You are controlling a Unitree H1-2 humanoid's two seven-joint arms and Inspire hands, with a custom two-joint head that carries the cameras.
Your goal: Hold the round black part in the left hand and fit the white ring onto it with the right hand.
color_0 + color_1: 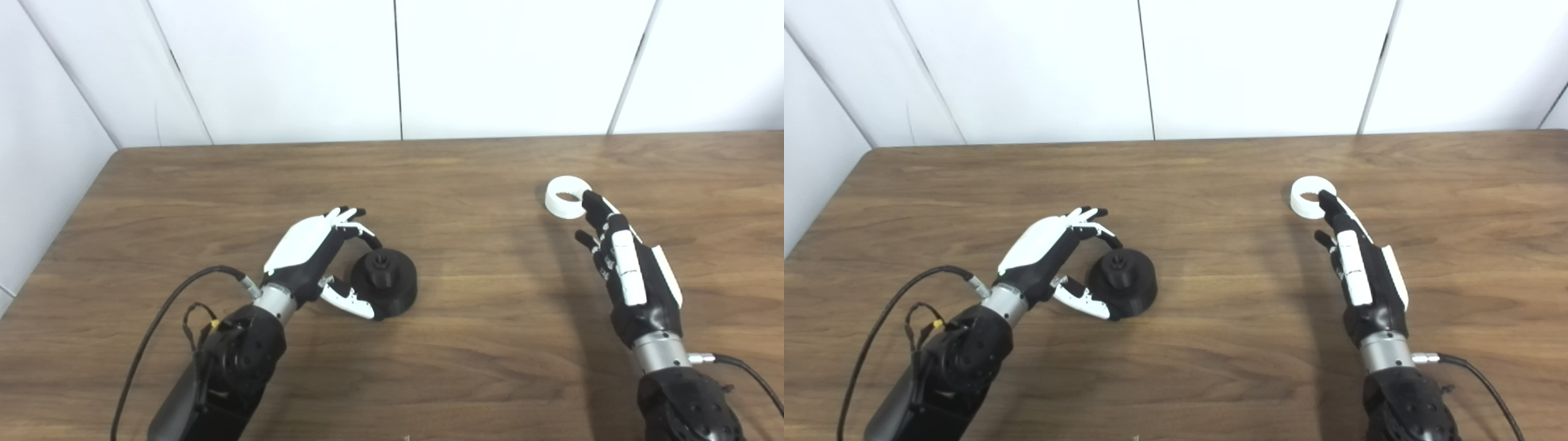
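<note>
The round black part (pixel 395 283) rests flat on the wooden table (pixel 465 177), a small hub sticking up from its middle. My left hand (pixel 309 251) sits at its left side. The fingers curl over the part's far-left rim and the thumb lies against its near-left edge, and the hand is partly closed, holding the part. The white ring (pixel 565 197) lies on the table at the right. My right hand (pixel 628 263) stretches toward it with fingers spread, the longest fingertip hovering above the ring's near-right rim. It holds nothing.
White wall panels (pixel 392 67) close off the table's far edge and left side. A black cable (pixel 162 312) loops from the left wrist, and another cable (pixel 744 367) leaves the right wrist.
</note>
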